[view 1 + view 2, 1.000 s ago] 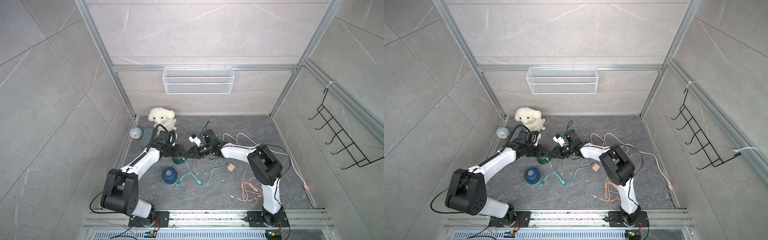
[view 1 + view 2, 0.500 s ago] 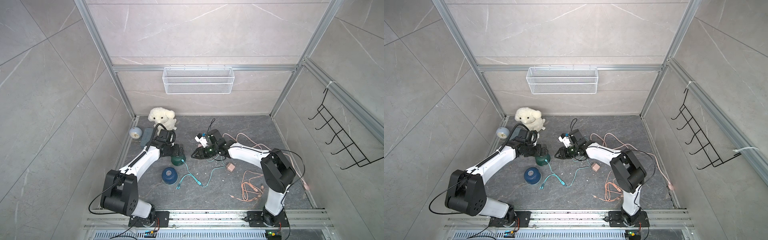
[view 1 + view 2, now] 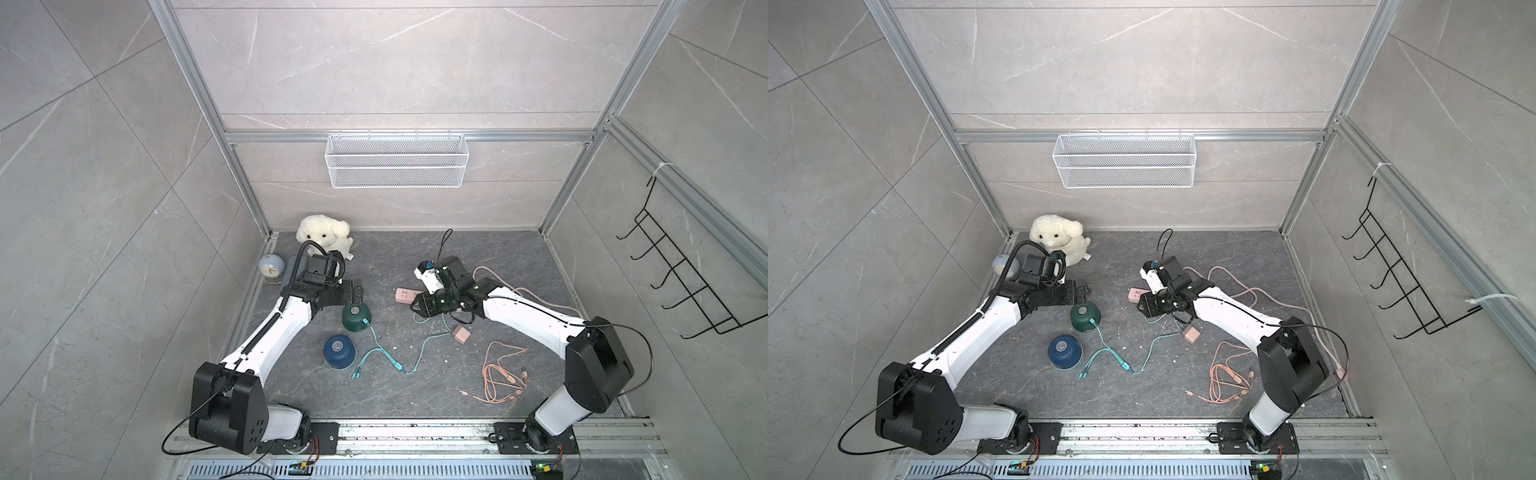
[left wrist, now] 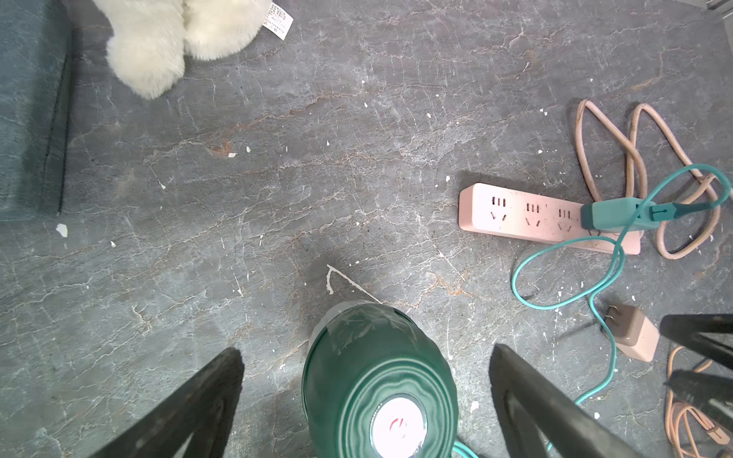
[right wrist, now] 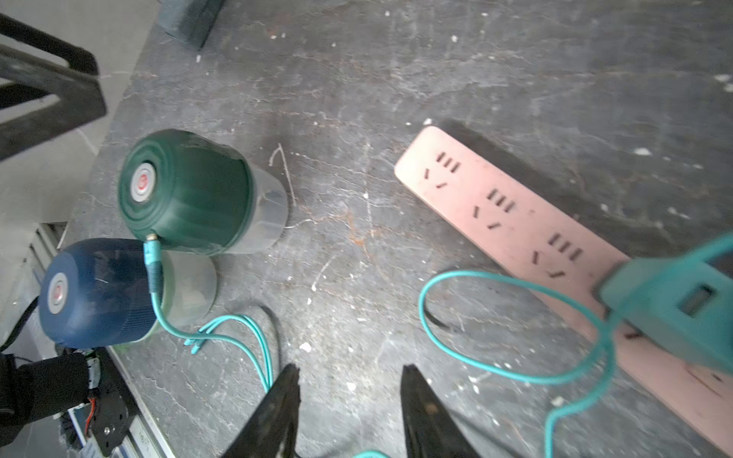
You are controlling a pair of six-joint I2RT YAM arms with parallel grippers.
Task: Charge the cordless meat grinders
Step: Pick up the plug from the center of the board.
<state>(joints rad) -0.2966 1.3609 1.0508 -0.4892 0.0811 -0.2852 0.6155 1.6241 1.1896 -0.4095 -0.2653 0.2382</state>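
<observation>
Counter (image 3: 386, 257): dark stone slab, walled on three sides, cables strewn across its right half.

Left gripper (image 3: 352, 293): left of centre. Jaws spread wide, holding nothing. In the left wrist view the green grinder (image 4: 377, 376) sits between them with a clear gap on each side.

Right gripper (image 5: 351, 370): near the centre. Jaws partly open and empty, bare counter between them.

Power strip (image 4: 515, 216): pink, flat at mid-counter, with a teal charger block (image 4: 611, 214) seated in its end socket.

Green grinder, top view (image 3: 356, 316): upright, left of centre. Blue grinder (image 3: 339, 351): just beside it toward the front edge, a small gap between them.

Teal cable (image 3: 376, 338): runs from the charger block, and one connector (image 5: 152, 257) is seated in the green grinder's side.

Spare cable ends (image 5: 194, 345): loose on the counter by the blue grinder, none plugged in.

Judgement: the green unit looks hooked up and the blue one is pending. The next move calls for a fine pinch on one loose end, close behind its tip. The blue unit's port must be found, since it isn't visible here, and the body braced while the plug goes in.
</observation>
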